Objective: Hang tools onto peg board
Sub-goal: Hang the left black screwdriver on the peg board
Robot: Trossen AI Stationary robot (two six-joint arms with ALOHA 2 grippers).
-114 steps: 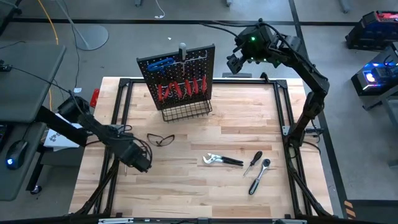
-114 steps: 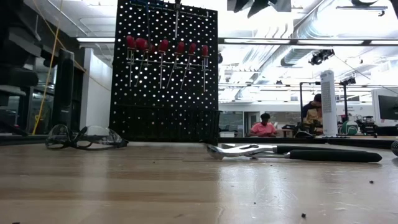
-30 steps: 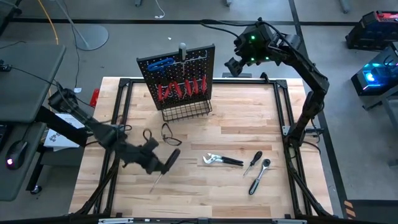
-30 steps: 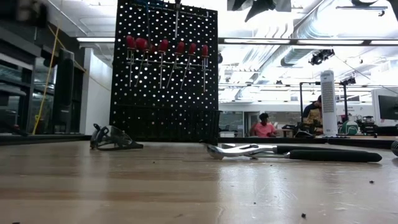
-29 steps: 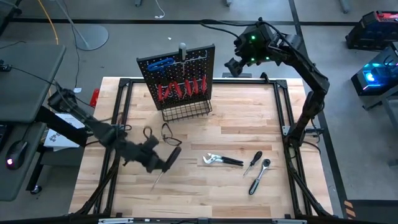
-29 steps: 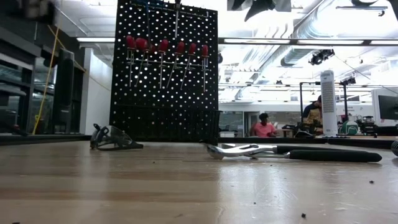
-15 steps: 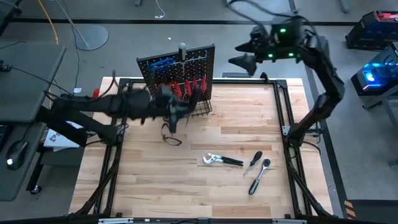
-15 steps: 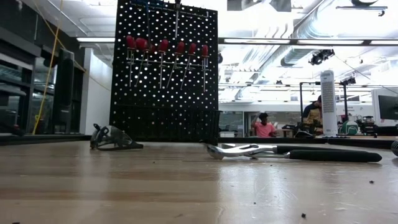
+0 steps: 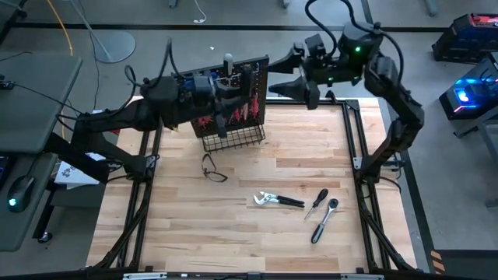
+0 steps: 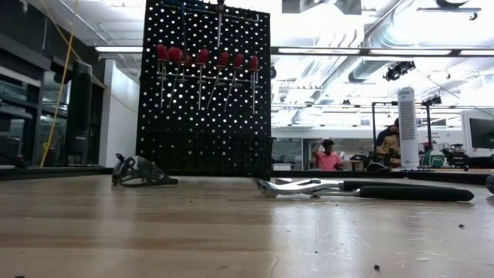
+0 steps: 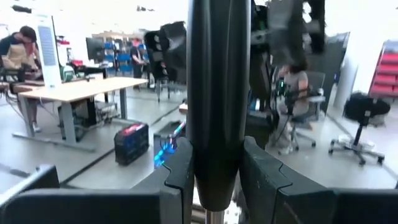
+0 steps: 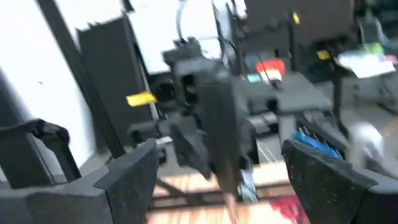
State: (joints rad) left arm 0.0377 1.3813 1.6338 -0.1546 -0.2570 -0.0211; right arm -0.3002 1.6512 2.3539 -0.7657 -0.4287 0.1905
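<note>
The black peg board (image 9: 233, 85) stands at the table's far edge, and red-handled screwdrivers (image 10: 204, 58) and a blue T-key (image 9: 201, 78) hang on it. High in front of the board, my left gripper (image 9: 226, 99) is shut on a black-handled screwdriver (image 11: 217, 93). My right gripper (image 9: 289, 74) hovers open just right of the board, pointing at the left gripper (image 12: 205, 124). Pliers (image 9: 276, 200), a small screwdriver (image 9: 316, 202) and a chrome ratchet (image 9: 324, 220) lie flat on the table. My left gripper pinches the screwdriver's black handle (image 11: 214, 162) between its two fingers (image 11: 180, 177), near the end where the metal shaft starts. The fingers come level and lie across the handle. The screwdriver stands upright, shaft down (image 12: 231, 198), lifted clear of the table.
Safety glasses (image 9: 212, 169) lie on the table just in front of the board's wire basket (image 9: 233, 138). A black frame (image 9: 354, 132) runs round the wooden table. People sit in the room behind (image 10: 328, 154).
My left gripper has carried the black-handled screwdriver from the table's near left, up and toward the far edge, to the peg board. It has rolled, so the screwdriver now stands upright. My right gripper has risen a little, swung toward the board and levelled out, still open.
</note>
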